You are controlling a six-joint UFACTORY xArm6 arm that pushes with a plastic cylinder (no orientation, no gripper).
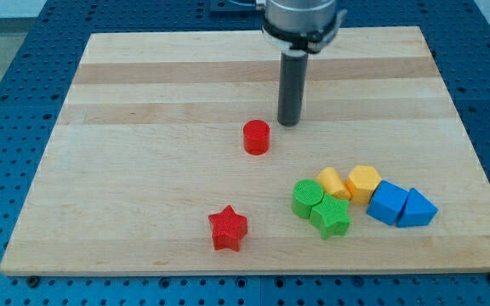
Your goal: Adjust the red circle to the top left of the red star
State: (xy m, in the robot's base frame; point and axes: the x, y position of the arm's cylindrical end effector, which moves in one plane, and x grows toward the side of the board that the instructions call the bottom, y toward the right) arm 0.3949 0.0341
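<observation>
Pale wooden worktop [143, 76] on blue perforated base [7, 51]. My tip [289, 124], holding nothing, stands just upper-right of red plastic circle [257, 137]; red plastic star [228, 229] lies well below-left.

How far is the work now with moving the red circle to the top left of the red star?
Done: nothing that shows. The red circle lies above the red star but toward the view's right of it, so it is not yet at the top left. In hand: my tip stands just to the upper right of the circle, apparently not touching. Left: probably to push the circle toward the view's left, past the star.
</observation>
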